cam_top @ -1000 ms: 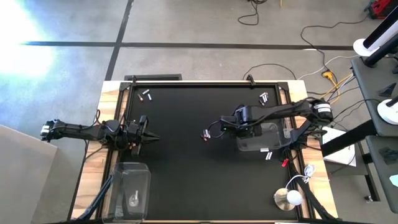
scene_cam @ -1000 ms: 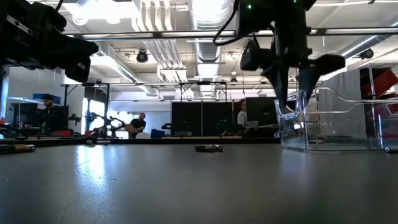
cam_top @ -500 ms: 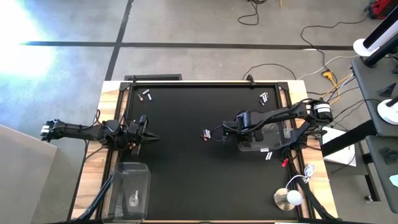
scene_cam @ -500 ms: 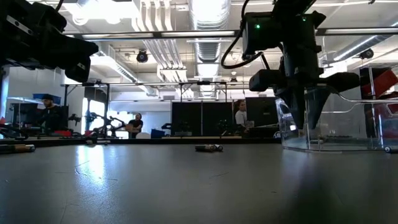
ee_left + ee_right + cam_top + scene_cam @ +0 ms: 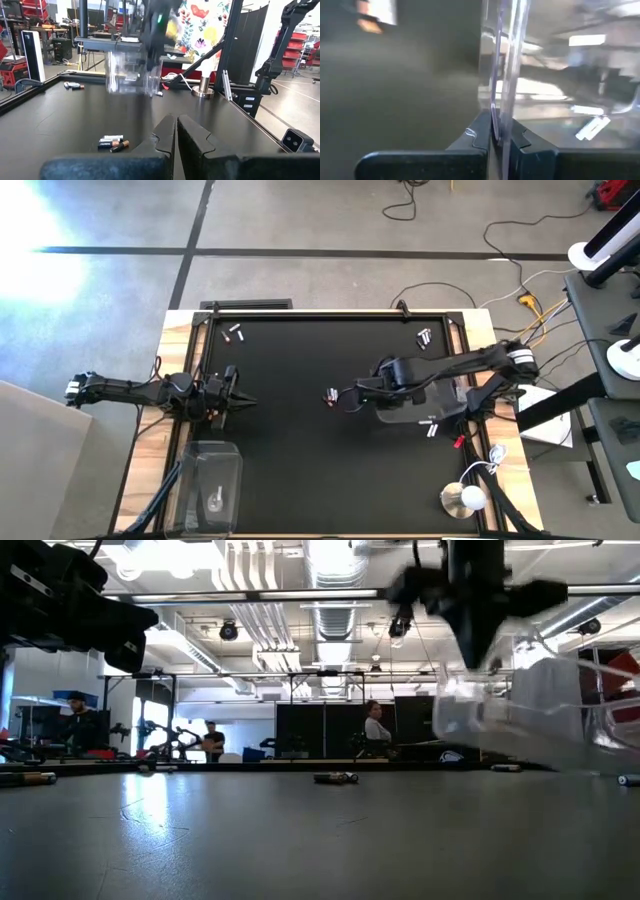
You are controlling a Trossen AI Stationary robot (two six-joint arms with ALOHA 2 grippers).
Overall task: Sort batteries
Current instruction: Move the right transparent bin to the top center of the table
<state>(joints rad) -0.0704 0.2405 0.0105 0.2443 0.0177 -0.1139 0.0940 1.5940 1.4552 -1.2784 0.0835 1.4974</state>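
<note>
1. Right gripper [image 5: 501,137]: jaws now clamped on wall of clear plastic bin [image 5: 425,402], lifted and tilted off black worktop [image 5: 300,460], seemingly.
2. Small batteries [image 5: 330,396] scattered, unmoved.
3. Left gripper [image 5: 176,131]: jaws closed, empty.

Two clear bins [image 5: 415,402] [image 5: 212,485] (one tilted), black mat [image 5: 300,450].

A clear plastic bin [image 5: 425,402] sits right of the table's [image 5: 300,460] centre, tilted off the mat in the low view, its wall between the right gripper's [image 5: 501,135] fingers. Small cylindrical batteries [image 5: 329,396] lie just left of it; more lie at both far corners. A second clear plastic bin [image 5: 212,486] stands at the near-left edge, in front of the left gripper [image 5: 240,397].
</note>
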